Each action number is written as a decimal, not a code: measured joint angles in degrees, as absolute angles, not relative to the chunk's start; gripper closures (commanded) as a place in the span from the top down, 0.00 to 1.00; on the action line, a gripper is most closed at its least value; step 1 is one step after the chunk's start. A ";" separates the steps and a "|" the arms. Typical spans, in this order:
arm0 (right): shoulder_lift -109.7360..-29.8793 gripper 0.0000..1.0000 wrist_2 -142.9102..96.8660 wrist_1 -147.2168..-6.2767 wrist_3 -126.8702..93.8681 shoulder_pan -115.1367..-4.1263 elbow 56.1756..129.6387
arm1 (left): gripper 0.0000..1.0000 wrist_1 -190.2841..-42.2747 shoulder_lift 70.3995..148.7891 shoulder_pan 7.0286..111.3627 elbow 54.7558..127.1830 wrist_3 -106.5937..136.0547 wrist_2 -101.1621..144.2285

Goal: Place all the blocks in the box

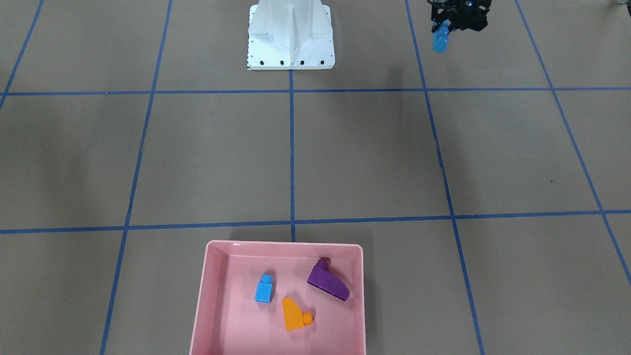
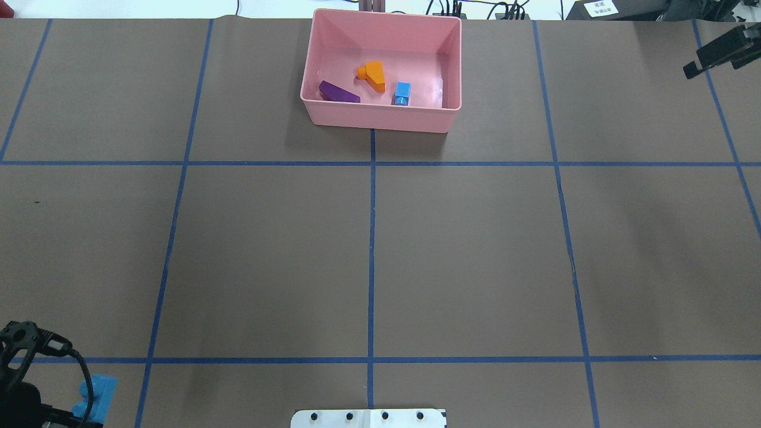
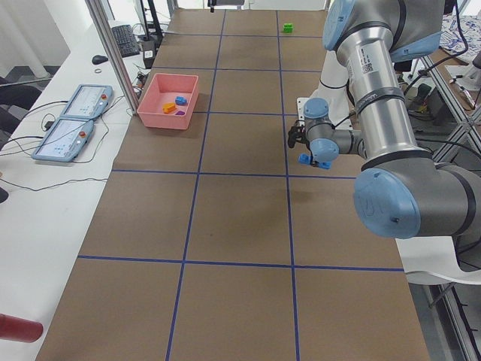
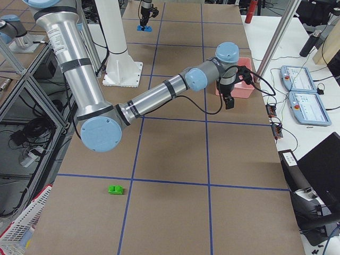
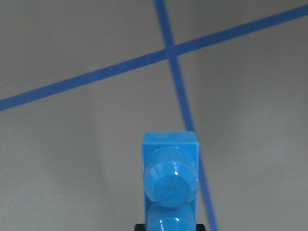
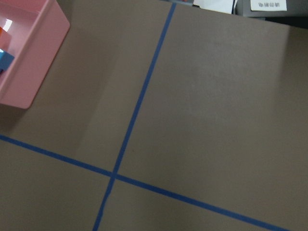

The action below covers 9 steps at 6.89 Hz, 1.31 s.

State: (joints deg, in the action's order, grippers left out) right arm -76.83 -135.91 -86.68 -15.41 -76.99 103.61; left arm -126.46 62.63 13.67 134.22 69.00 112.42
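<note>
Nearest the robot's side I've got the L gripper (image 1: pixel 445 27), a bit off to the left of the white metal robot base (image 1: pixel 291 34). Its fingers are pinched narrow on the long blue four-stud plastic brick (image 1: pixel 440 40). The brick is held level at the fingertips w/ its studs facing the wrist cam. It looks clear of the brown paper table cover (image 1: pixel 369 158), tho I can't be sure of the gap. In the wrist view a crossing of the blue tape grid lines (image 5: pixel 171 48) lies on the paper just beyond the brick.

Same near strip, but way out at the table's right end, the green two-stud plastic brick (image 4: pixel 115 189) lies alone on the paper. It's well apart from both grippers and from the box.

Farther out, the R arm reaches across the table. The R gripper (image 4: pixel 229 102) hangs over the paper on the right of the box, well apart from it. Its jaws stand open, tho I can't tell how wide: the overhead shows only part of it and the wrist cam shows no fingers.

Farthest, at the far edge approx on the centre line, sits the shallow pink plastic box w/ rounded rim (image 2: pixel 380 119). Three bricks lie inside, none touching:
- The purple curved wedge brick (image 2: pixel 337 93) is on the robot's left.
- The orange sloped brick (image 2: pixel 374 74) is mid, toward the far wall.
- The small blue one-stud brick (image 2: pixel 402 93) is on the right.
</note>
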 measured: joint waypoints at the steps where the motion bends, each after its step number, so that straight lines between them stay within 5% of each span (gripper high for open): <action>1: -81.12 0.99 -135.49 -86.36 -15.12 -76.02 104.85 | 0.00 -126.34 65.95 19.00 133.68 68.86 116.06; 9: -111.40 1.00 -127.89 -81.11 -6.33 -68.32 104.60 | 0.00 -124.88 88.16 38.34 125.01 69.14 124.04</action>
